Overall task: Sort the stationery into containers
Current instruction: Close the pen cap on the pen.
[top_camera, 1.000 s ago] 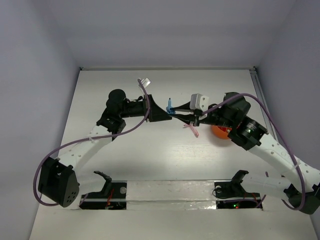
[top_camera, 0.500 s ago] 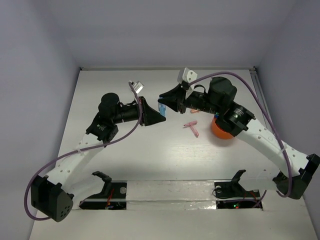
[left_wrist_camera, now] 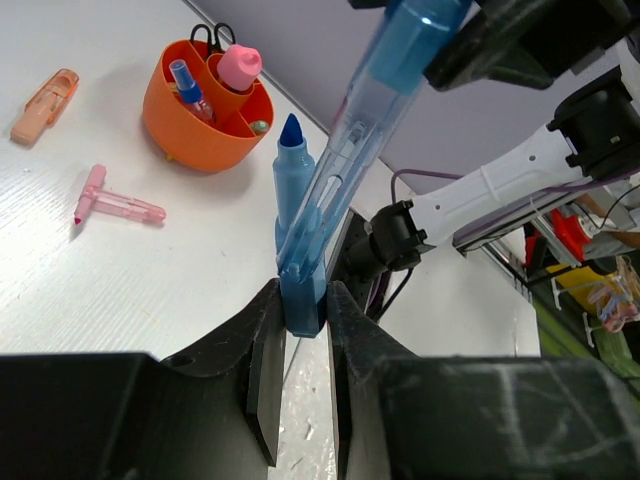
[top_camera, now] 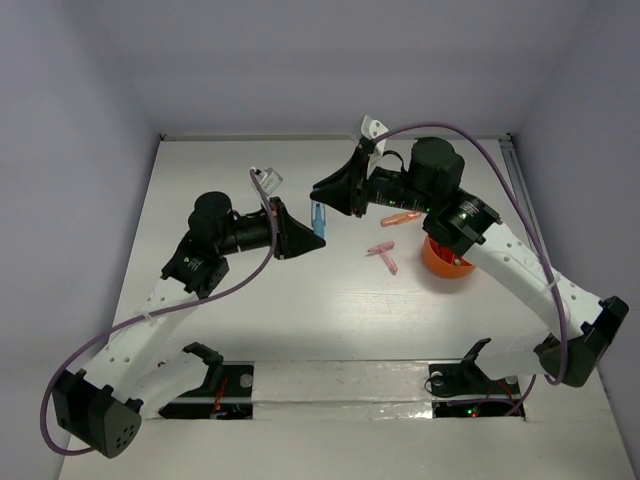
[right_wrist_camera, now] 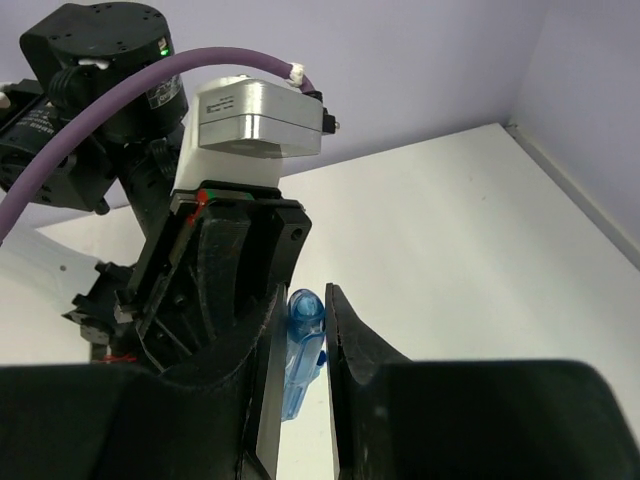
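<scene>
A clear-blue pen piece [top_camera: 318, 214] hangs in the air between my two grippers, over the middle of the table. My left gripper [left_wrist_camera: 303, 300] is shut on its lower end [left_wrist_camera: 302, 295]. A blue felt tip [left_wrist_camera: 290, 135] stands beside it. My right gripper [right_wrist_camera: 305, 322] is shut on its rounded upper end [right_wrist_camera: 304, 318]. In the top view the left gripper [top_camera: 303, 236] and right gripper [top_camera: 322, 193] are a little apart, with the blue piece between their tips. The orange-red bowl [left_wrist_camera: 178, 125] holds black-handled scissors [left_wrist_camera: 212, 38], a pink tube [left_wrist_camera: 240, 68], a blue pen [left_wrist_camera: 188, 82] and a pale green stick [left_wrist_camera: 259, 126]. The bowl [top_camera: 440, 265] is partly hidden by my right arm.
Pink T-shaped pieces [top_camera: 385, 253] lie left of the bowl, also in the left wrist view [left_wrist_camera: 108, 204]. An orange-pink capped piece [top_camera: 401, 217] lies just beyond them. White walls close the table at the back and on both sides.
Both grippers have moved left, the right one also back, with the blue piece between them. The right arm has swung away from the bowl and risen. The orange-pink piece now shows.
</scene>
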